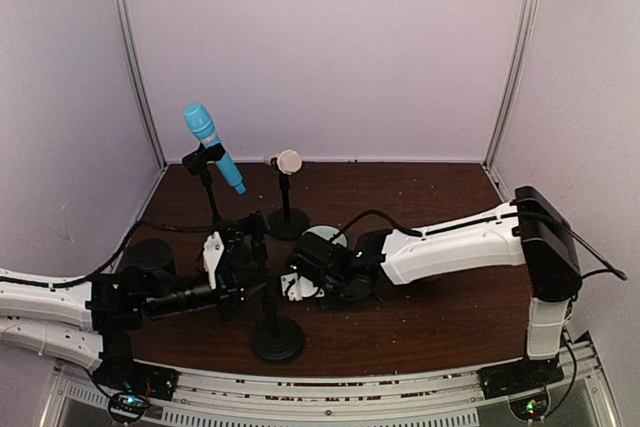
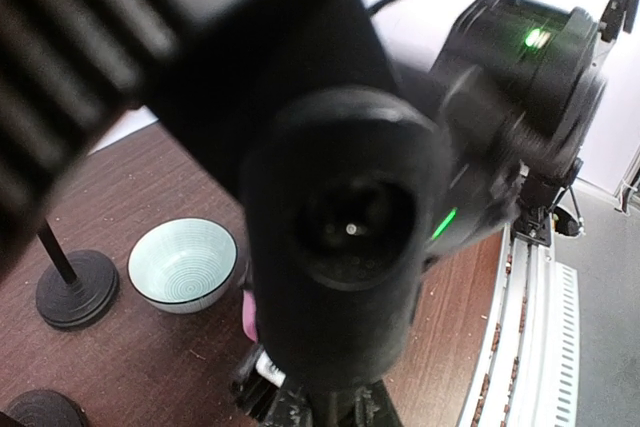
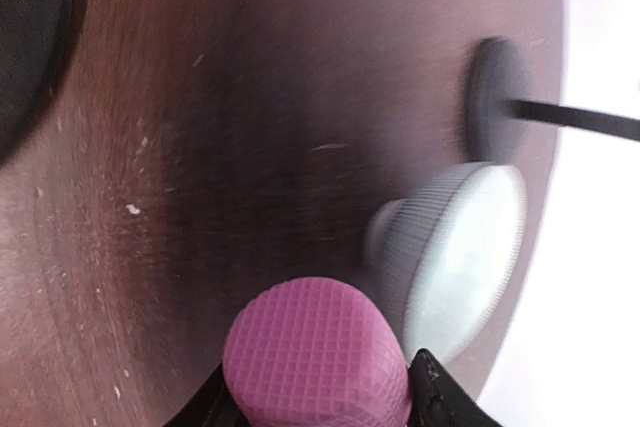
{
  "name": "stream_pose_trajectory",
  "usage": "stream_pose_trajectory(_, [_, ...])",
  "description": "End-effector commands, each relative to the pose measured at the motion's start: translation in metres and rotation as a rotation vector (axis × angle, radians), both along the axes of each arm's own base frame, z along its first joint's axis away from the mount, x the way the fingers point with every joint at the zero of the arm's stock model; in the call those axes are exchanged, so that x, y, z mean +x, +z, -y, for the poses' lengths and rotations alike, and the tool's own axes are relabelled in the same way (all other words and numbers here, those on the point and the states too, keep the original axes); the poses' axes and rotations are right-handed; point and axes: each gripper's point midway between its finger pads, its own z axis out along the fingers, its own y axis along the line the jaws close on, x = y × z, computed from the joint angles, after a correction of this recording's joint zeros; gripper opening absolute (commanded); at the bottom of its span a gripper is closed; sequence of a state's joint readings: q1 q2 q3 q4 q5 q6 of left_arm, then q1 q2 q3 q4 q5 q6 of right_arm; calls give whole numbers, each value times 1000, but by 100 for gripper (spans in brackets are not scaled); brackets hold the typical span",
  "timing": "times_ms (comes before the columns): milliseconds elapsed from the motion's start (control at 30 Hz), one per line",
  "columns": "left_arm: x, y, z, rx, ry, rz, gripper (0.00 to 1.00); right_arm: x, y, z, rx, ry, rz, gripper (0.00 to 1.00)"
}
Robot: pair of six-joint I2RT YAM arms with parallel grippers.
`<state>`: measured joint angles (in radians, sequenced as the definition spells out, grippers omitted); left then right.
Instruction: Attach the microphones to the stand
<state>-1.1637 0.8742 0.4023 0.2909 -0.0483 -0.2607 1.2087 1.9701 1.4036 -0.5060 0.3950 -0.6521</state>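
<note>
The sky-blue microphone [image 1: 213,147] sits tilted in the clip of the back-left stand [image 1: 208,192]. Right of it, the cream microphone [image 1: 287,161] rests on a shorter stand [image 1: 288,222]. A third stand [image 1: 277,337] with a round black base is at the front. My right gripper [image 1: 297,282] is shut on the pink microphone [image 3: 318,352], its waffled head between both fingers [image 3: 432,399]. My left gripper [image 1: 258,272] is shut just left of the right one, by the front stand's pole. In the left wrist view the front stand's black top [image 2: 350,247] blocks most, leaving a pink sliver [image 2: 249,317].
A pale ribbed bowl [image 2: 184,264] stands on the brown table [image 1: 430,297] behind the two grippers, next to the cream microphone's stand base [image 2: 77,289]. White walls close in the back and sides. A metal rail [image 1: 350,387] runs along the near edge.
</note>
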Motion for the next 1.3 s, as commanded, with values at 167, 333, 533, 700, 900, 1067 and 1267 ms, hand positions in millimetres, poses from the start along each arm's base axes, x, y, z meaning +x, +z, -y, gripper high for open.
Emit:
stream_pose_trajectory(167, [-6,43,6,-103,-50,85,0,-4,131,3,261,-33,199,33])
stream_pose_trajectory(333, [-5,55,30,-116,-108,125,0,-10,166,29,414,-105,187,33])
stream_pose_trajectory(533, [9,69,61,-84,-136,173,0,-28,211,58,698,-153,52,33])
stream_pose_trajectory(700, [25,76,85,-151,-168,163,0,-50,248,94,908,-170,-29,32])
stream_pose_trajectory(900, [41,83,124,-202,-226,148,0,-81,269,125,1107,-126,-143,31])
stream_pose_trajectory(1067, [57,74,148,-204,-235,148,0,-97,273,132,1199,-80,-213,31])
stream_pose_trajectory(1267, [61,60,162,-184,-270,155,0,-105,265,138,1222,-74,-251,31])
